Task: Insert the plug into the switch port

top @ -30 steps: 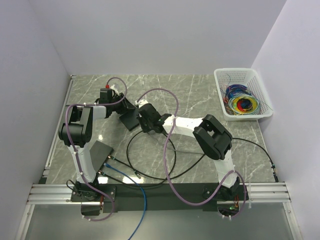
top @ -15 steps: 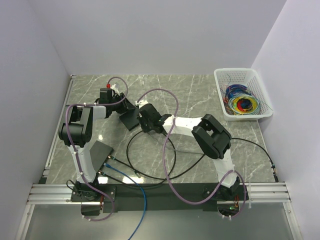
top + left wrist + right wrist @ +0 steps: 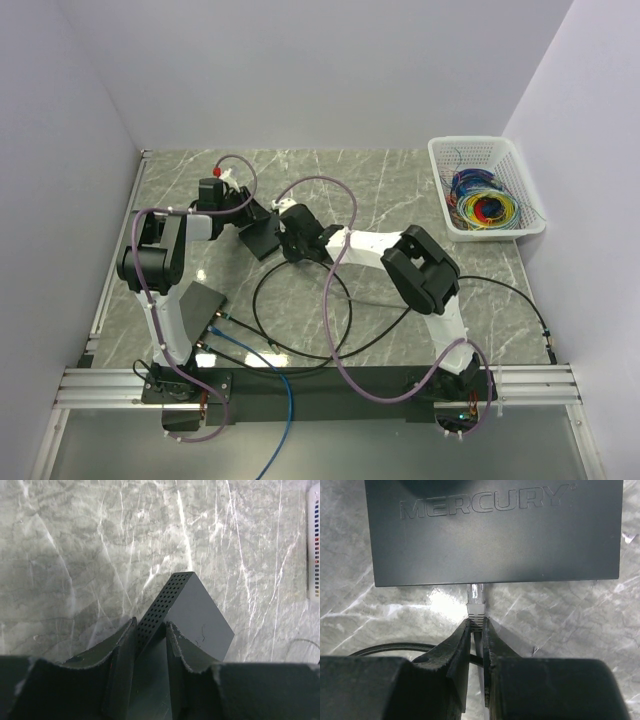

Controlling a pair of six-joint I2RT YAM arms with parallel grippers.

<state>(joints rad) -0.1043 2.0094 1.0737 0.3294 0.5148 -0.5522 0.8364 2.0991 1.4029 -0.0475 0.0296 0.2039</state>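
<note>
The switch (image 3: 259, 236) is a flat black box on the marble table, marked MERCURY in the right wrist view (image 3: 495, 530). My left gripper (image 3: 150, 625) is shut on its perforated edge (image 3: 162, 605). My right gripper (image 3: 476, 622) is shut on the grey boot of a cable plug (image 3: 476, 597). The clear plug tip touches the switch's near face; the port itself is hidden under the overhang. In the top view my right gripper (image 3: 292, 232) sits right beside the switch.
A white basket (image 3: 487, 188) of coloured cables stands at the back right. A black cable (image 3: 300, 320) loops over the table's middle. A second black box (image 3: 198, 304) with plugged cables lies near the left arm's base.
My right gripper has edged a little left and away toward the switch with the plug. The left arm has held still.
</note>
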